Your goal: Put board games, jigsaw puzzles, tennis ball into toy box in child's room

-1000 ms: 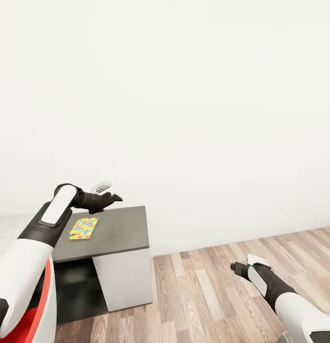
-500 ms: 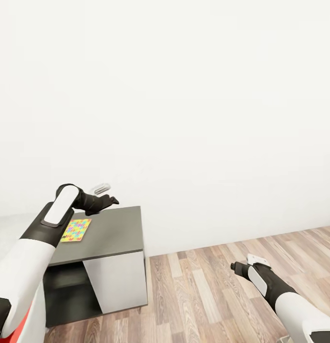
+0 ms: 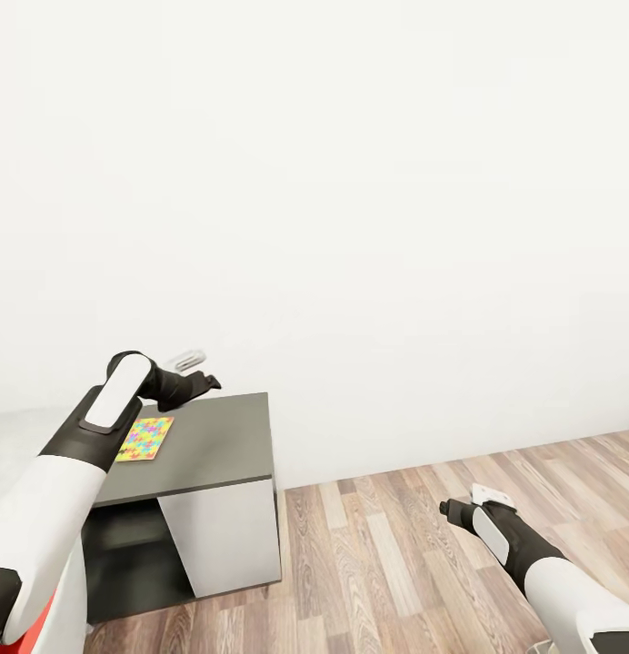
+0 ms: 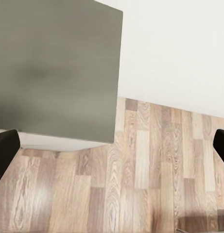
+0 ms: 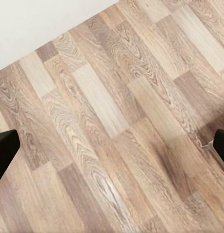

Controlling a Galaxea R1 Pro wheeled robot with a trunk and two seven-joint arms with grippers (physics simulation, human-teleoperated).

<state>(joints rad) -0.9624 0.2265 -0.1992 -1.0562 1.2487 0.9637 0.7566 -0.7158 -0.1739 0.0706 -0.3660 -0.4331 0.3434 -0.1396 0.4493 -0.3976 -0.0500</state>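
Since a second ago the camera has swung, shifting the grey surface (image 3: 214, 445) leftward; now nearly settled. Jigsaw puzzle (image 3: 144, 439) lies flat there, long axis running away, below the left gripper (image 3: 202, 378), the nearer one. Both grippers' fingers (image 4: 4, 150) stand apart, empty

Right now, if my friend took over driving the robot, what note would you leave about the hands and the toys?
Left gripper: open, holding nothing, raised over the dark table.
Right gripper: open, holding nothing, low above the wood floor.
Toys: one colourful jigsaw puzzle lies flat on the table, untouched. No other toy or the toy box is visible from here.
Done: nothing can be confirmed from these views.
Left: pick up the puzzle, find the toy box and the other toys.
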